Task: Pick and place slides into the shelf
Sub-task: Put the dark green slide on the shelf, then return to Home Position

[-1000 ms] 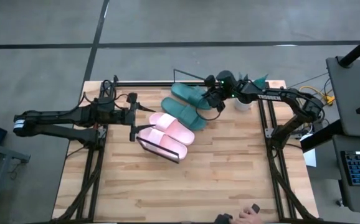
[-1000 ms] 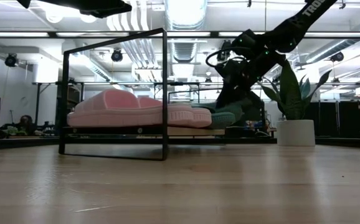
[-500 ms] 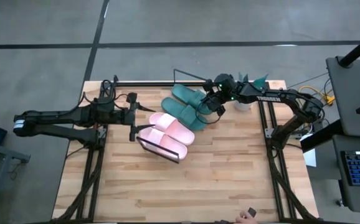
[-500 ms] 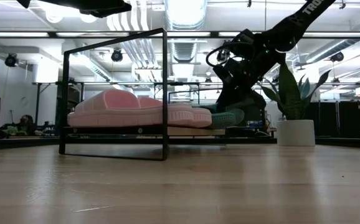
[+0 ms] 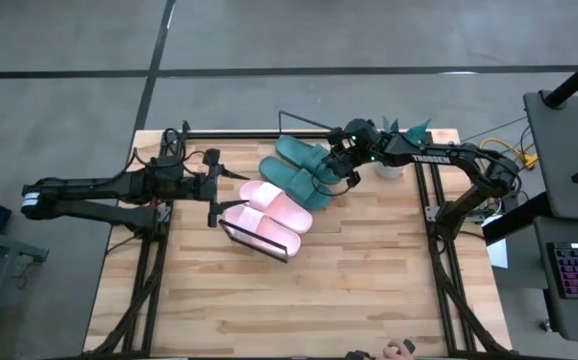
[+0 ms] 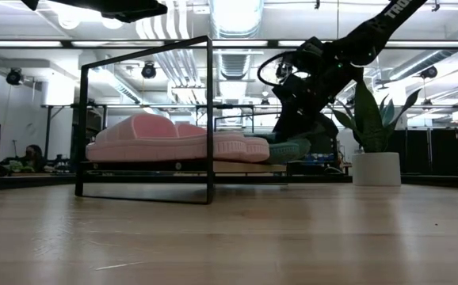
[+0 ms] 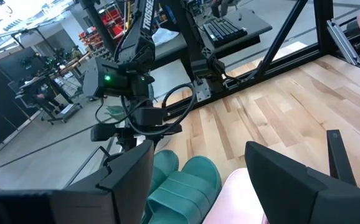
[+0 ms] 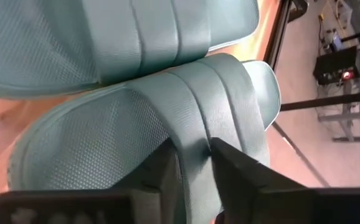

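Two pale pink slides (image 5: 269, 215) and two teal slides lie soles down, side by side, on the shelf's wooden board (image 6: 237, 167), inside its black wire frame (image 6: 209, 119). My right gripper (image 5: 335, 172) reaches in from the table's far right and is slightly open at the teal slide (image 5: 294, 180) that lies farther from the pink pair. The other teal slide (image 5: 304, 152) lies next to the pink pair. My left gripper (image 5: 215, 200) hangs open above the shelf's left end, touching nothing. My right gripper has its two fingers slightly parted at the strap (image 8: 195, 146) of the farther teal slide, at the strap's edge toward the toe. The fingers slant down from the table's far right. The slide lies flat with its sole on the shelf board.
A white pot (image 5: 391, 166) with a green plant (image 6: 368, 119) stands at the far right, close behind my right arm. A person's hand (image 5: 401, 349) shows at the table's near edge. The near half of the wooden tabletop (image 5: 299, 300) is bare.
My right gripper has rolled a little about its own axis at the teal slide's strap and has barely shifted. The slide stays flat on the shelf.
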Available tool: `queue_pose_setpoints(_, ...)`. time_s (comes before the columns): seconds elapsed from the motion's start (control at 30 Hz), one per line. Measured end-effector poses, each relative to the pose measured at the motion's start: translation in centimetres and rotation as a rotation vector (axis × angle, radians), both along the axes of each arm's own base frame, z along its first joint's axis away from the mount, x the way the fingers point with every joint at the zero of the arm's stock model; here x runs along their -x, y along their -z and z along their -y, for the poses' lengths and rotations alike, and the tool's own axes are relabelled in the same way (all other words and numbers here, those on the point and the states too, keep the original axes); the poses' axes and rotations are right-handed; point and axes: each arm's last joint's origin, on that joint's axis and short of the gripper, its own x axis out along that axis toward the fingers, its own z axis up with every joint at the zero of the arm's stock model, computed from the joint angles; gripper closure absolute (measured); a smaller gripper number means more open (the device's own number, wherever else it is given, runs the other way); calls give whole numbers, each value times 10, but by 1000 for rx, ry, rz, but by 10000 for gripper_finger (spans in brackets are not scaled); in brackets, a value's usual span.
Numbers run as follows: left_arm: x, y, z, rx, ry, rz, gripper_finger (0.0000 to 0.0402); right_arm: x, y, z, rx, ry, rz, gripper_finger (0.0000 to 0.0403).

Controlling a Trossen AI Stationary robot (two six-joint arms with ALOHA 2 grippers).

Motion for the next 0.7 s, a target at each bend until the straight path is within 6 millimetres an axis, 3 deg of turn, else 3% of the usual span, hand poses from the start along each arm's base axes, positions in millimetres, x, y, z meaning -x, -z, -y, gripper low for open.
queue_pose_setpoints(0.33, 0, 0, 0, -1, -4, 0, 164, -3, -3, -10, -51, 22, 14, 216)
queue_pose_setpoints(0.7, 0, 0, 0, 7, -9, 0, 164, -2, -37, -36, -88, 21, 129, 200)
